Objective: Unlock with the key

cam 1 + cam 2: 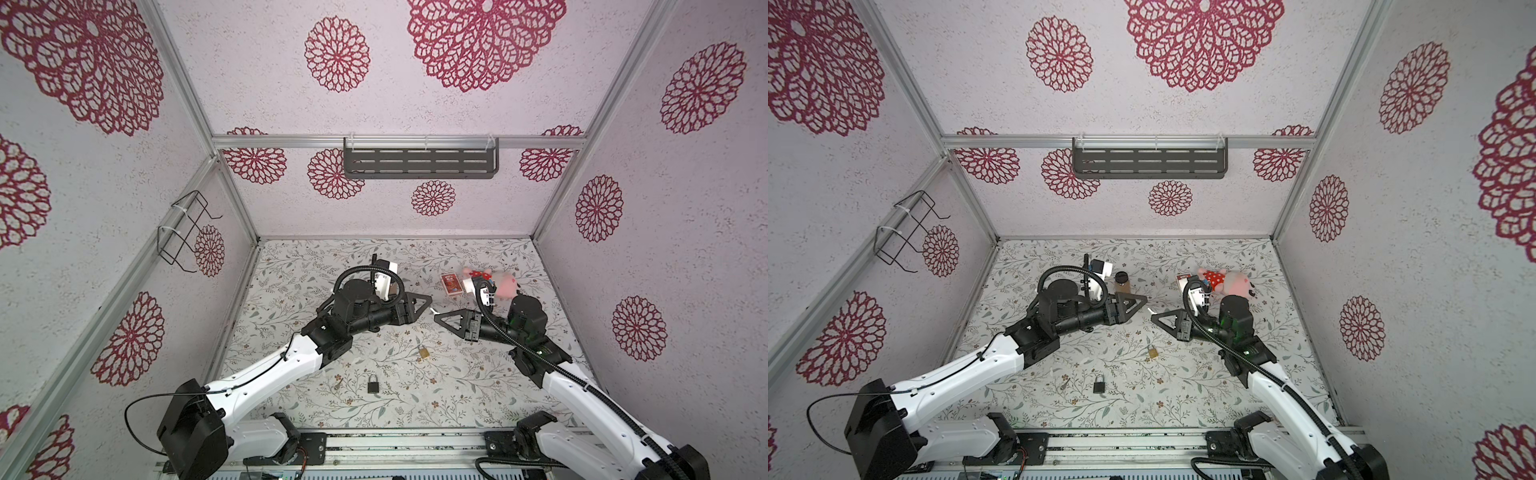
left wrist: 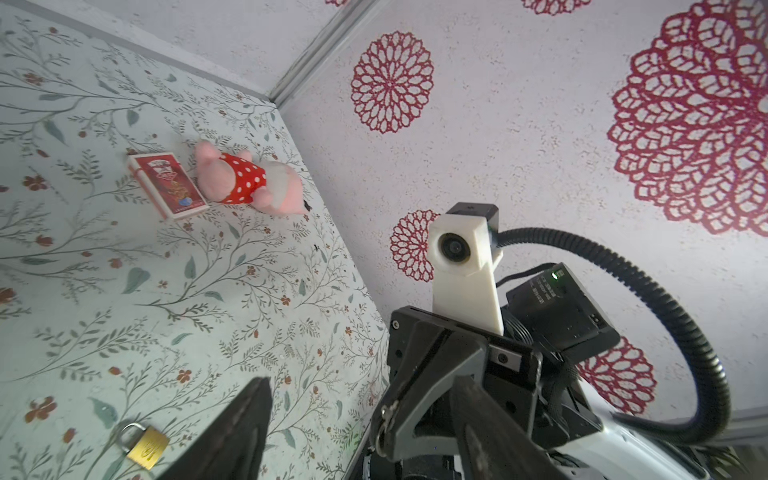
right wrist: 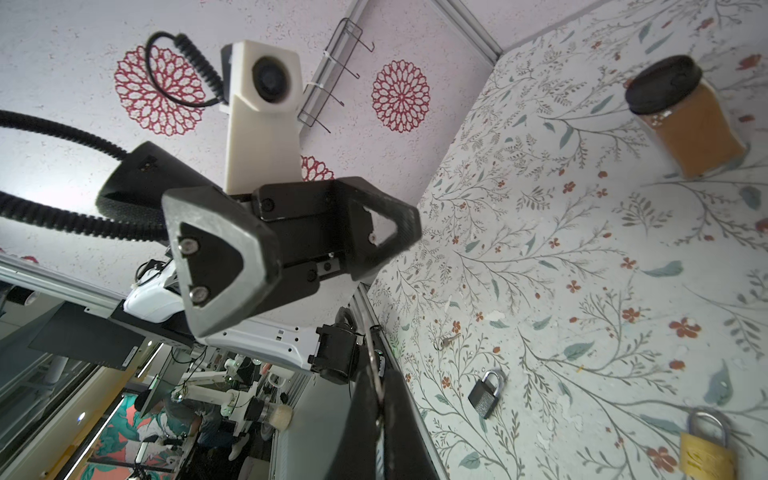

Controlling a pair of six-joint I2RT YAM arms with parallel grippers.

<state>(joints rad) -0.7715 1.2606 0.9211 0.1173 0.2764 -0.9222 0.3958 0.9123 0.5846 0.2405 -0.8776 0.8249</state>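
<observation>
Brass padlock and black padlock lie on bench, shackles look shut, neither touched. Right hand clamped on key, held mid-air above bench. Left hand spread wide, empty, facing it. Insertion and turn not yet done.

Bench: pale ground, printed with grey-green sprigs and rust flowers.
Walls: speckled white, stamped with crimson rosettes.
Brass padlock: yellow.
Black padlock: silver-shackled.
Key: silver.
Plush pig: pink, dressed in white-dotted red.
Card box: red.
Jar: brown-filled, black-lidded.
</observation>
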